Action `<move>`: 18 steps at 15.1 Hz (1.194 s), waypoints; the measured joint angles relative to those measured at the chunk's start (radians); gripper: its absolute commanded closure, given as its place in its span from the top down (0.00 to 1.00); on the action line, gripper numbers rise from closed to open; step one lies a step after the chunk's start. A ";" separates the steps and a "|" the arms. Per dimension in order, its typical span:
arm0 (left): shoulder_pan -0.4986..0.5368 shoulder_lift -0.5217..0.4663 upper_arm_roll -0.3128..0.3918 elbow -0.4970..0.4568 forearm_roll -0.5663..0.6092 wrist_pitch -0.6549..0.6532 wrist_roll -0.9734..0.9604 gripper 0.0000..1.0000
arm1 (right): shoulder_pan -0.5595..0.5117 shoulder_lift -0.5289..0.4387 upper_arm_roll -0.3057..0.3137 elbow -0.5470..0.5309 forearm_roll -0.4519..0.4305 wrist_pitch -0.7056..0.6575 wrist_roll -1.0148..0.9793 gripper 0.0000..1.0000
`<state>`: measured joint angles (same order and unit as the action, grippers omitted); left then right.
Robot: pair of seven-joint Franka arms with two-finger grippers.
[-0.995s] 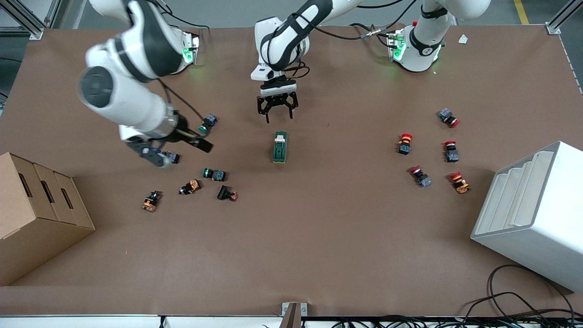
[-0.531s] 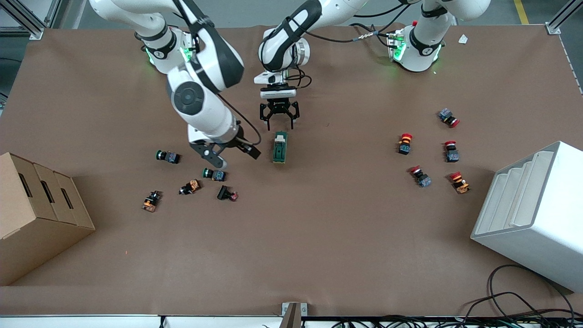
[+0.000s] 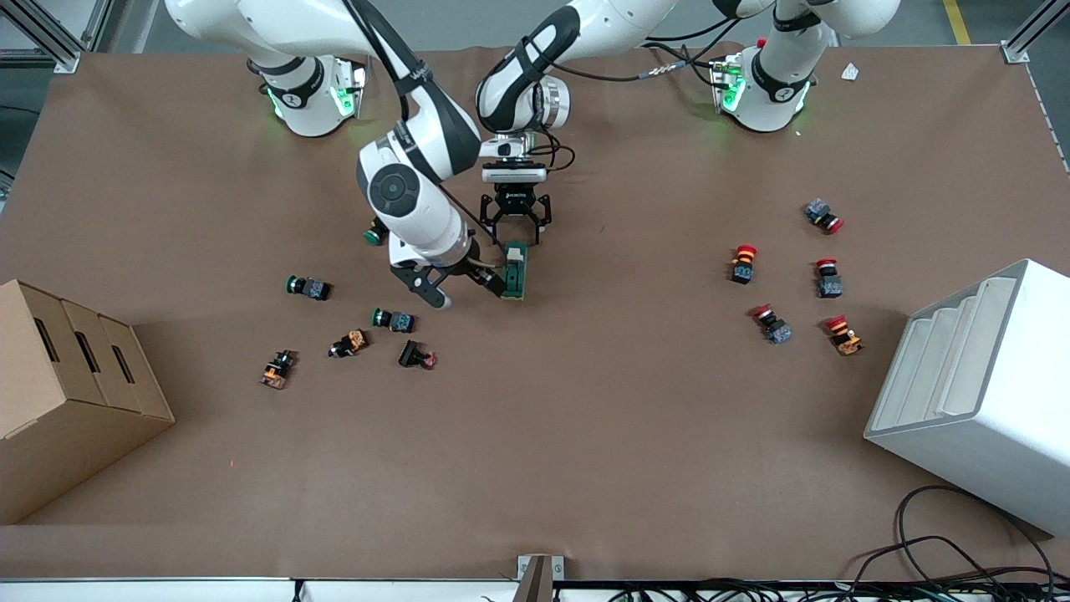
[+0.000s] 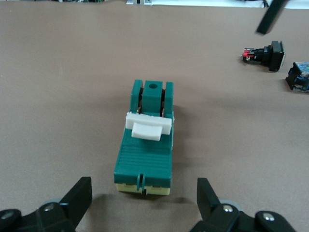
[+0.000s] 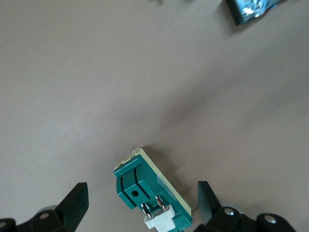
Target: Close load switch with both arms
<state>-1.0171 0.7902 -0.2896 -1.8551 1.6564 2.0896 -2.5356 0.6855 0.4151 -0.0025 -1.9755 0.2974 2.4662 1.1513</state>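
The load switch (image 3: pixel 515 270), a dark green block with a cream-white handle (image 4: pixel 147 126), lies flat mid-table. My left gripper (image 3: pixel 514 227) is open just over the switch's end nearest the robots. In the left wrist view the switch (image 4: pixel 145 150) lies just ahead of the open left gripper (image 4: pixel 143 203). My right gripper (image 3: pixel 464 286) is open at the switch's side toward the right arm's end, one finger (image 3: pixel 493 283) close against it. In the right wrist view the switch (image 5: pixel 140 186) shows between the spread fingers of the right gripper (image 5: pixel 142 205).
Green-capped push buttons (image 3: pixel 306 287) (image 3: pixel 393 318) and several other buttons (image 3: pixel 349 343) lie toward the right arm's end, close to the right gripper. Red-capped buttons (image 3: pixel 743 263) lie toward the left arm's end. There are also a cardboard box (image 3: pixel 75 393) and a white bin (image 3: pixel 978 393).
The right arm has swung from the push buttons across to the switch, its gripper now at the switch's side. The left gripper has come down closer to the switch's end.
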 measured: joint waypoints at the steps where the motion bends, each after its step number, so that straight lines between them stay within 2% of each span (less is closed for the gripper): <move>1: -0.004 0.007 0.000 -0.001 0.020 -0.014 -0.013 0.97 | 0.007 0.008 0.001 0.000 0.000 0.008 0.000 1.00; 8: -0.026 0.031 0.001 -0.005 0.092 -0.075 -0.068 1.00 | 0.021 0.024 0.042 -0.024 0.008 0.089 0.002 1.00; 15: -0.041 0.044 0.003 -0.006 0.117 -0.112 -0.096 1.00 | 0.064 0.094 0.077 -0.043 0.112 0.219 0.003 1.00; 18: -0.044 0.045 0.004 -0.006 0.119 -0.117 -0.103 1.00 | 0.087 0.099 0.077 -0.043 0.116 0.225 0.021 1.00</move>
<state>-1.0608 0.8354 -0.2855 -1.8606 1.7757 1.9727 -2.6387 0.7723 0.5142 0.0747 -2.0188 0.4134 2.6917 1.1719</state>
